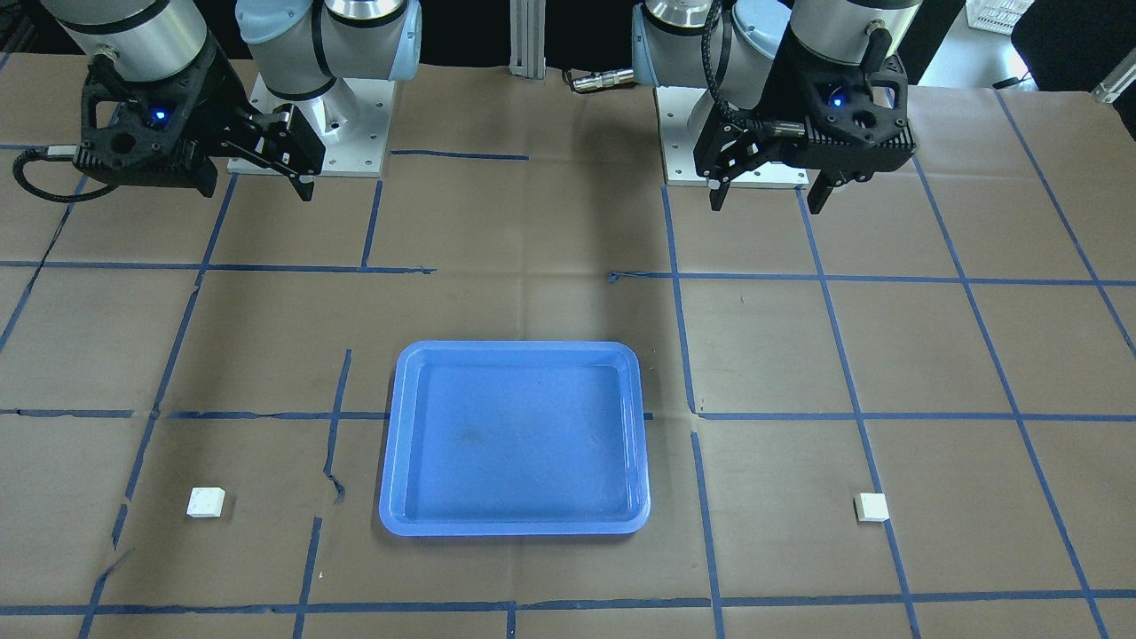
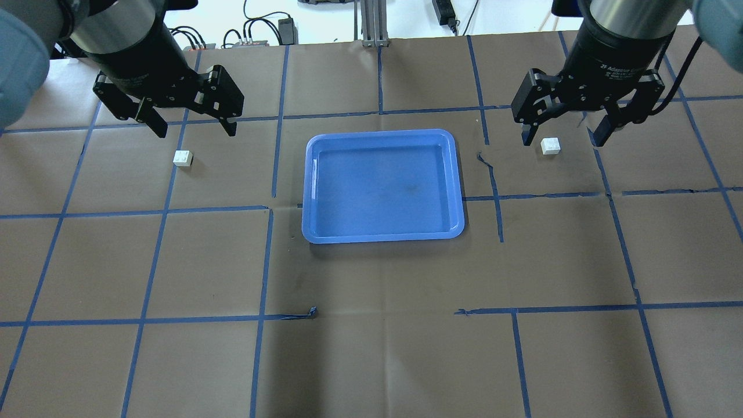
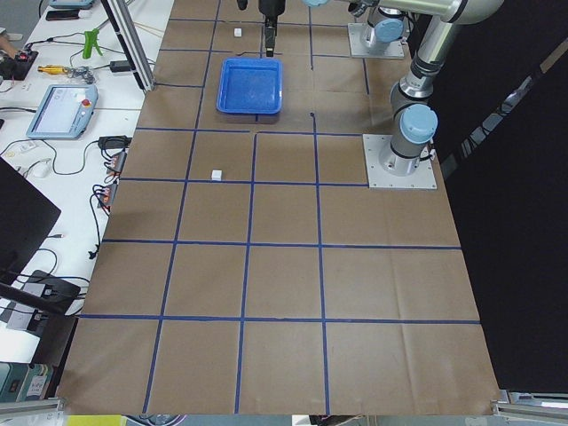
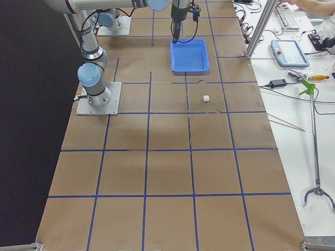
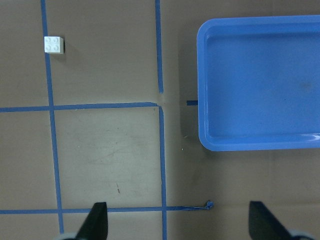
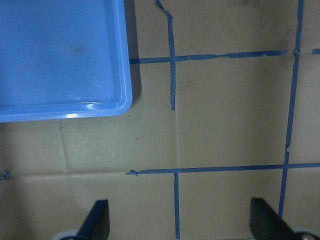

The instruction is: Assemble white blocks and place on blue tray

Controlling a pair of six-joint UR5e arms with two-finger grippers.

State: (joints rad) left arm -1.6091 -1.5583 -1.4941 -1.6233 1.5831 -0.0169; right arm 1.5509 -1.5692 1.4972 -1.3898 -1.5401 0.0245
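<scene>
While left white block [image 2: 183,158] and right white block [image 2: 550,146] lie on tabletop [image 2: 371,348] either side of blue tray [image 2: 383,186], step is picking | left hand [image 2: 194,129], right hand [image 2: 563,138]: both open, empty | advice: centre over block, fingers on flat sides, descend straight

overhead: behind, down | front: opposite | sides: table [image 2: 371,360] ends | wrists: close, down | shared: blue tray [image 2: 377,186]

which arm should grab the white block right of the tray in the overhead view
Right. The right pincer, open, hangs on the same side as that white block; the left pincer is across the blue tray.
</scene>
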